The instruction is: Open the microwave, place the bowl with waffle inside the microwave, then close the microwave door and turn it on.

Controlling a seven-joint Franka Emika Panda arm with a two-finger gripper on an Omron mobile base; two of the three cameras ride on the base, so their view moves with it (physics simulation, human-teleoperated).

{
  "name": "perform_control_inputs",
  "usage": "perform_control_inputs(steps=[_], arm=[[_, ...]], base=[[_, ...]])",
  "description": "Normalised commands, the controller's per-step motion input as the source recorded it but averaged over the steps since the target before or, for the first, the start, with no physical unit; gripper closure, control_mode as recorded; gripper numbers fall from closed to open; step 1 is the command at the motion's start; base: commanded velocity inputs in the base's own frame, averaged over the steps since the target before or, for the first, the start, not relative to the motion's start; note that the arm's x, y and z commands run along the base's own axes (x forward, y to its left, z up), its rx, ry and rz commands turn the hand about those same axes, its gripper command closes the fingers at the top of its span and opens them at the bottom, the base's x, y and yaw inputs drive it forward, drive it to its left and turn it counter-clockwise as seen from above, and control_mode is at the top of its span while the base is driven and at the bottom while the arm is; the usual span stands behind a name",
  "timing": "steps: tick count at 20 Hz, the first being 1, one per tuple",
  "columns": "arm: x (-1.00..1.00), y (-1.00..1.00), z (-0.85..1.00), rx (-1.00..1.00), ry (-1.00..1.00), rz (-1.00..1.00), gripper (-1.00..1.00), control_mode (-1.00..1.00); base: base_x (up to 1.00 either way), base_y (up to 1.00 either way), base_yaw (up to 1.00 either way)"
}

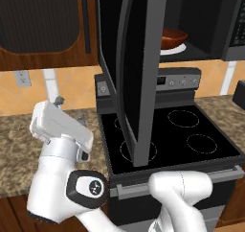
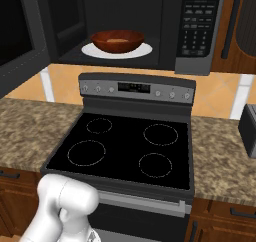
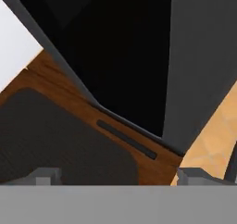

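Observation:
The microwave (image 2: 150, 16) hangs above the stove with its cavity open. Inside, the reddish-brown bowl (image 2: 117, 40) rests on the white turntable (image 2: 142, 51), and a tan patch of the waffle (image 2: 118, 39) shows in it. The bowl (image 1: 173, 37) is also visible past the microwave door (image 1: 139, 73), which stands swung out over the stove, nearly edge-on. My gripper (image 1: 70, 110) is open and empty, low and left of the door, pointing up. In the hand view my gripper (image 3: 119, 177) looks at the door (image 3: 125, 56); its fingertips (image 3: 44, 177) hold nothing.
A black glass-top stove (image 2: 125, 146) sits under the microwave, with granite counter (image 1: 19, 145) on both sides. A brown wooden cabinet (image 1: 43, 29) hangs left of the door, its dark handle (image 3: 125, 139) well above my hand. A dark appliance (image 2: 248, 123) stands at the right.

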Motion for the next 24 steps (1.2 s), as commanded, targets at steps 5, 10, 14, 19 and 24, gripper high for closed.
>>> perform_control_inputs(steps=[5, 10, 14, 19, 24], arm=[[0.47, -0.80, -0.01, 0.67, -0.25, 0.00, -1.00, -1.00], [0.57, -0.93, 0.00, 0.57, -0.37, 0.11, -1.00, -1.00], [0.69, -1.00, 0.00, 0.62, -0.38, 0.18, -1.00, -1.00], [0.77, -1.00, 0.00, 0.59, -0.34, 0.17, -1.00, -1.00], [1.00, -0.85, 0.00, 0.48, -0.06, 0.19, -1.00, -1.00]], base=[[0.00, 0.00, 0.00], [0.00, 0.00, 0.00], [0.00, 0.00, 0.00], [0.00, 0.00, 0.00], [0.00, 0.00, 0.00]])
